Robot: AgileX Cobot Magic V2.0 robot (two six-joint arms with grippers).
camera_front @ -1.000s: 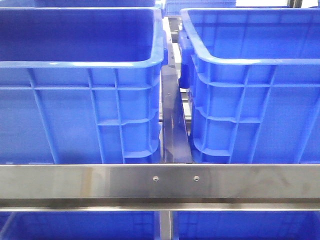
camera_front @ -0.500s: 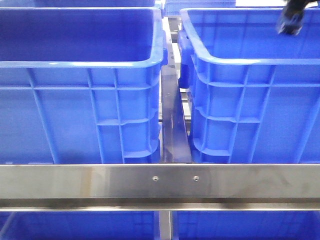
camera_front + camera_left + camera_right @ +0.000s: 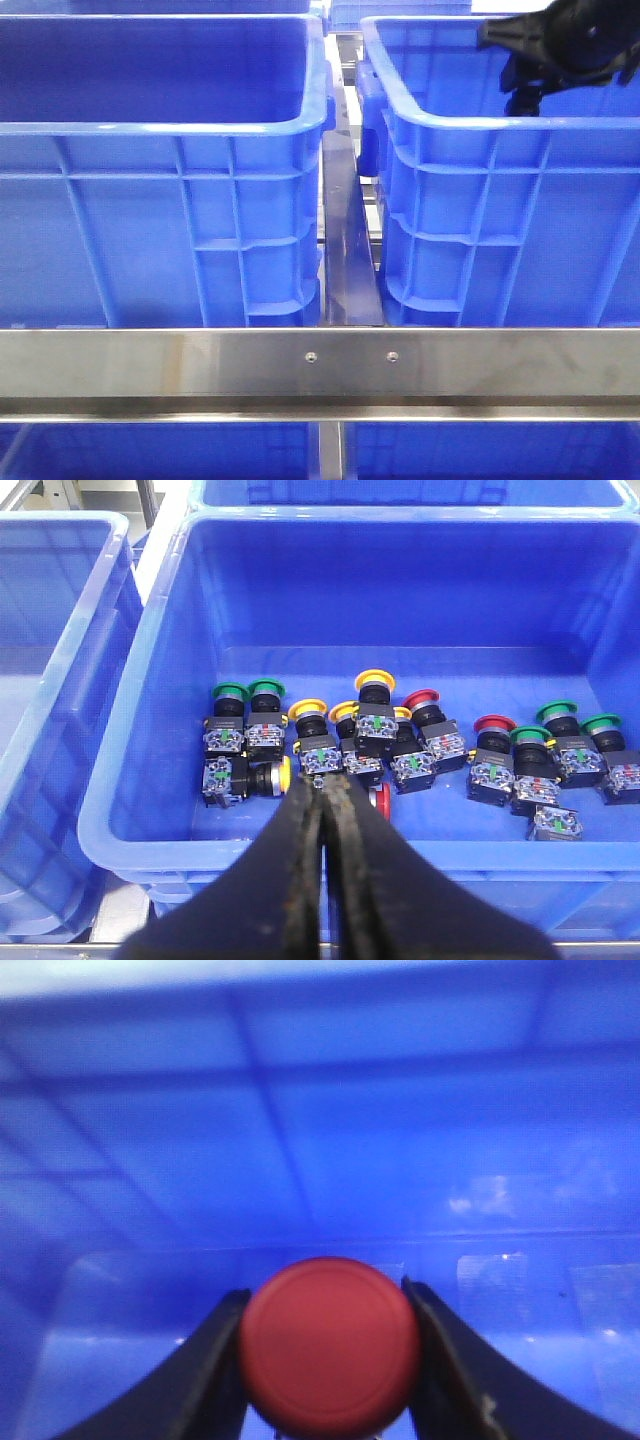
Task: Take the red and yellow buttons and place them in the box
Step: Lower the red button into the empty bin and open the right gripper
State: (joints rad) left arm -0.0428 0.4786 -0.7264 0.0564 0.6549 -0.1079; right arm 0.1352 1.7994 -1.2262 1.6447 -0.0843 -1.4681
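The right hand (image 3: 328, 1360) grips a red button (image 3: 328, 1345) over the right-hand blue box (image 3: 500, 200), the left hand (image 3: 325, 820) closed and empty; next, a release into it.

Right arm came further into front view, right gripper (image 3: 524, 100) dropped lower over the right-hand box (image 3: 470, 122), which lay directly beneath it, near the rim.
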